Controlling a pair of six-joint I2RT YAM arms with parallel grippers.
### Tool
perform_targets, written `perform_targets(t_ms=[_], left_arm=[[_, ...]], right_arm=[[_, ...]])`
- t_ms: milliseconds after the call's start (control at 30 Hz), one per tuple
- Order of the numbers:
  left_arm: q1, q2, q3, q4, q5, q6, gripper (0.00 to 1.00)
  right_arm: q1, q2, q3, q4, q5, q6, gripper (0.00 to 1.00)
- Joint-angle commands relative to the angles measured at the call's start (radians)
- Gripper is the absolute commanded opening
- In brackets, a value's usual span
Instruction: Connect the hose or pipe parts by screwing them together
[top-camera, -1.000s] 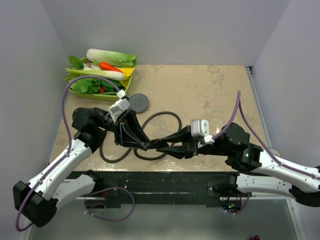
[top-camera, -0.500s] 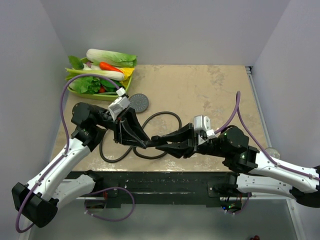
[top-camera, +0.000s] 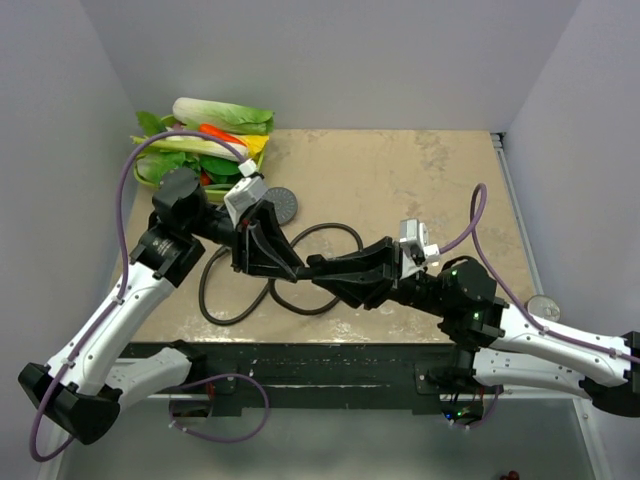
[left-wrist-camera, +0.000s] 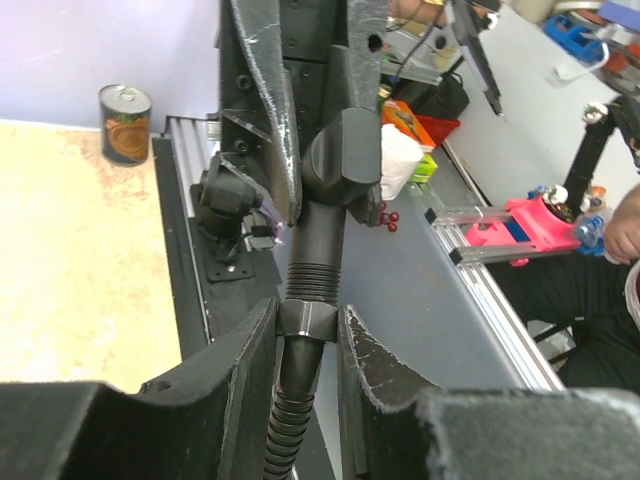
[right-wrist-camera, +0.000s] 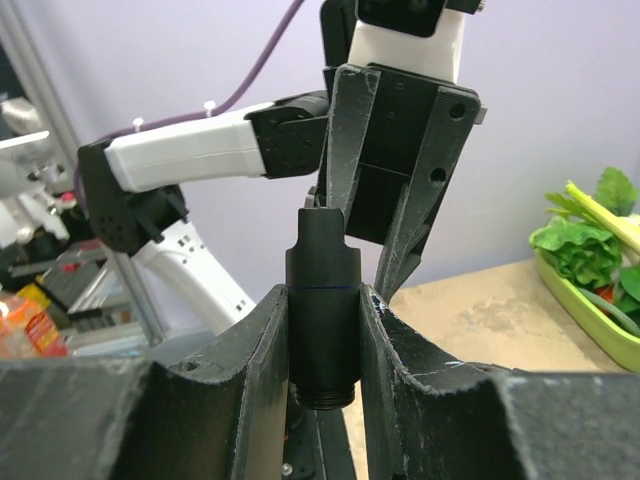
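Higher now and nearer the surface's (top-camera: 420, 170) far-left corner than a second ago, my left pincer (left-wrist-camera: 308, 312) pinches the hose nut (left-wrist-camera: 305, 324). My right pincer (right-wrist-camera: 322, 300) clamps the threaded fitting (right-wrist-camera: 322, 260). Nut meets thread in mid-air, so I judge screwing can proceed.

Hose nut (left-wrist-camera: 308, 320): between left gripper (left-wrist-camera: 307, 335) fingers. Threaded fitting (left-wrist-camera: 338, 165): just beyond those fingertips, meeting the nut, between right gripper (right-wrist-camera: 323, 305) fingers. Hose loop (top-camera: 340, 231): on table (top-camera: 430, 180), beneath both grippers.

No legible text or labels
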Motion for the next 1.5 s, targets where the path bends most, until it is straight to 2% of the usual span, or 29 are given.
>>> perform_targets(t_ms=[0, 567, 767, 900, 1000, 1200, 1267, 1367, 1433, 1467], left_arm=[[-0.008, 0.046, 0.125, -0.067, -0.382, 0.169, 0.00], [-0.008, 0.045, 0.134, -0.105, -0.404, 0.225, 0.00], [-0.008, 0.040, 0.135, -0.085, -0.381, 0.204, 0.00], [-0.009, 0.040, 0.126, -0.081, -0.366, 0.189, 0.00], [-0.008, 0.043, 0.115, -0.064, -0.346, 0.155, 0.00], [-0.008, 0.037, 0.082, -0.018, -0.304, 0.094, 0.00], [-0.008, 0.032, 0.079, -0.054, -0.295, 0.104, 0.00], [-0.006, 0.004, 0.030, -0.047, -0.289, 0.094, 0.00], [-0.006, -0.042, -0.065, 0.037, -0.281, 0.008, 0.00], [-0.006, -0.056, -0.105, 0.151, -0.269, -0.041, 0.00]], right_arm=[[0.027, 0.120, -0.094, -0.214, -0.066, 0.101, 0.00], [0.027, 0.133, -0.214, -0.159, -0.031, 0.260, 0.00], [0.027, 0.104, -0.339, 0.017, 0.001, 0.380, 0.00], [0.027, 0.107, -0.401, 0.208, 0.012, 0.455, 0.00], [0.027, 0.126, -0.429, 0.339, 0.015, 0.475, 0.00], [0.029, 0.173, -0.421, 0.444, 0.024, 0.469, 0.00], [0.029, 0.154, -0.433, 0.438, 0.039, 0.463, 0.00], [0.029, 0.022, -0.462, 0.374, 0.104, 0.426, 0.00], [0.029, -0.119, -0.481, 0.318, 0.153, 0.364, 0.00], [0.036, -0.161, -0.482, 0.310, 0.164, 0.334, 0.00]])
